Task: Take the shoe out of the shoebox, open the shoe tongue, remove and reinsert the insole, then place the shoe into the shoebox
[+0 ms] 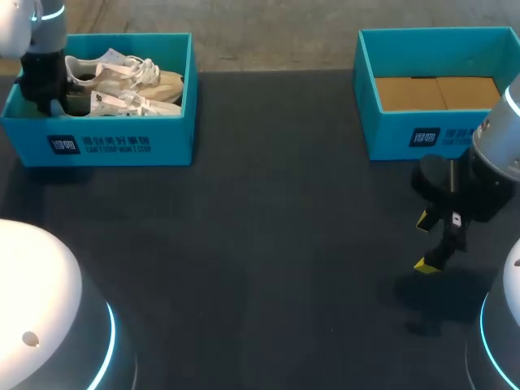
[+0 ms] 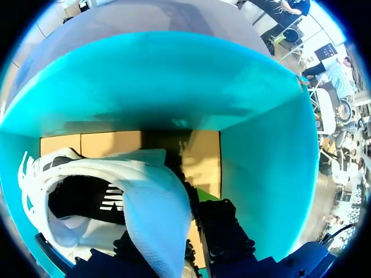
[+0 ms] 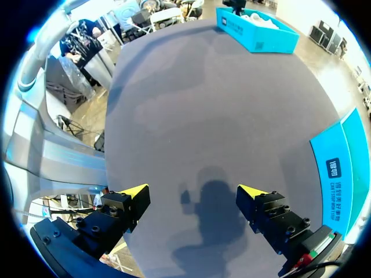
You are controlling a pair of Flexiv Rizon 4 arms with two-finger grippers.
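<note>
Shoe [image 1: 122,81]: located inside the left-hand shoebox [image 1: 97,142] at the far left corner of the table [image 1: 268,244], standing upright on its sole with laces and paper tags uppermost. No part of it is outside the box walls, so the first step, extraction, is judged not yet complete. The left gripper [image 1: 50,96] is lowered into the near-left end of that box. In the left wrist view it sits directly at the shoe's open collar, with white upper fabric draped against it and the cardboard floor and teal wall of the box ahead. Whether it is clamped on the fabric or only resting against it cannot be determined, as the contact between the tips and the fabric is not fully visible. The right gripper [image 3: 192,191] hangs above bare table near the right edge, spread wide and carrying nothing. It is just in front of a second teal box [image 1: 406,138], which shows only its cardboard floor. Status assessment: the task is at its opening stage. The left arm is at the heel end, its grasp unconfirmed, and the right arm is standing by. Remaining steps: lift the shoe clear and set it on the table, open the tongue, withdraw the insole, reinsert it, and place the shoe in the shoebox. No insole is visible separately in any view.
</note>
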